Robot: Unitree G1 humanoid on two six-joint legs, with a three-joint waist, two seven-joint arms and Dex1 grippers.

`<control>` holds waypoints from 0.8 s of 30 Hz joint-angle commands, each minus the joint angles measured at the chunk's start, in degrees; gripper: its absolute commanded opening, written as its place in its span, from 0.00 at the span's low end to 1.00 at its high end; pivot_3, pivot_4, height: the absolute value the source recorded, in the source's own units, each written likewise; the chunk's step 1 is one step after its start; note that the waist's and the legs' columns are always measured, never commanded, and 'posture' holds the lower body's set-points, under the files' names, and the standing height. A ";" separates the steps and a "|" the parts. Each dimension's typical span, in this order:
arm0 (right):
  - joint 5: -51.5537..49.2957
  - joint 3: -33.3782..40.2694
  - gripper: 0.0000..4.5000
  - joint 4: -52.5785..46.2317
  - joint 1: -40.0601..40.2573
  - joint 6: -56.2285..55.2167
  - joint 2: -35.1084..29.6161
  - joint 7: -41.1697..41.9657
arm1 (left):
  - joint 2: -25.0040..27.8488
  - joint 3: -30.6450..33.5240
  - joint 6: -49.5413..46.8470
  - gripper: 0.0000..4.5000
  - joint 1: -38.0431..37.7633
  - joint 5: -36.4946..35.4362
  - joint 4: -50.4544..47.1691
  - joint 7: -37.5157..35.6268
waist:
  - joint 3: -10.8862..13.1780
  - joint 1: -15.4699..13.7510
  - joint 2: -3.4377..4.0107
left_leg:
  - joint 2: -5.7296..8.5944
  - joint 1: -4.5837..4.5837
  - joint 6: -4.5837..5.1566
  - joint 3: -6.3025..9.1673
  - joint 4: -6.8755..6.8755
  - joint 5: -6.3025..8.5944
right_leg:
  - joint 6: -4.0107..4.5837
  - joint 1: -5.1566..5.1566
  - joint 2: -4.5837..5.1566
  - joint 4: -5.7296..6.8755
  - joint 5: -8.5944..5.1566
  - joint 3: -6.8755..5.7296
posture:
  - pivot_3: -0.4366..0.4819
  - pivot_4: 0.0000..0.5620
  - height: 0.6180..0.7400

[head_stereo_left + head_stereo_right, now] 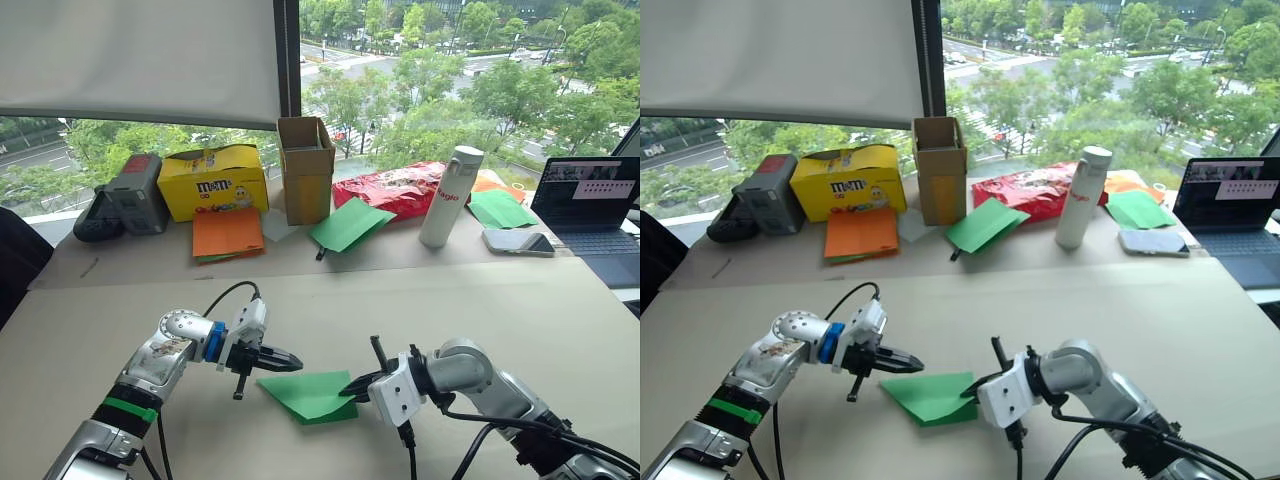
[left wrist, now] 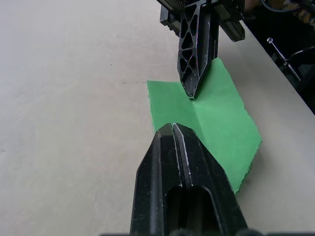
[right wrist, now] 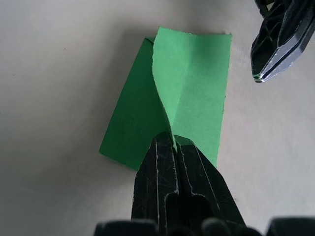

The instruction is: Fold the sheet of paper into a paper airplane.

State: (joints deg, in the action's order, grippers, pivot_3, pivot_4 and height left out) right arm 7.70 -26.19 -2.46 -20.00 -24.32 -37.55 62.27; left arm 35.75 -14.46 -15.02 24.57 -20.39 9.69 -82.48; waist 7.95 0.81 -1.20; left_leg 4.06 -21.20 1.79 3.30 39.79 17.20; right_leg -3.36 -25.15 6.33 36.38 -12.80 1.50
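Between right claw tips, sheet of paper

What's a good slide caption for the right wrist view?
Right gripper pinching a lifted flap of the folded bright green sheet of paper, left gripper alongside.

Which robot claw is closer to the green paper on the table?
The right claw. It is shut on the near edge of the sheet of paper, lifting a flap. The left claw is shut and sits just off the paper's opposite edge, apparently not touching.
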 commanded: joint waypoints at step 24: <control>-4.05 5.03 0.51 -9.49 6.24 12.50 0.33 -4.18 | -1.75 -1.35 7.52 0.00 -10.65 7.25 -2.00 10.13 | -0.03 -0.82 0.03 | -0.02 0.83 0.56 0.02 -0.08 0.33 | -0.01 0.92 0.02 -0.26 0.00 -0.02 | 0.48 0.27 1.00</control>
State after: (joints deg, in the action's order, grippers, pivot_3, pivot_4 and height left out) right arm 4.67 -22.91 -9.71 -14.32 -10.49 -36.76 58.62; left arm 33.61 -14.73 -6.23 15.51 -15.09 6.20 -72.96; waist 7.92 0.00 -1.17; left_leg 4.05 -20.29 2.37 3.32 39.70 17.55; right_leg -3.37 -24.17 6.35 36.11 -12.80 1.47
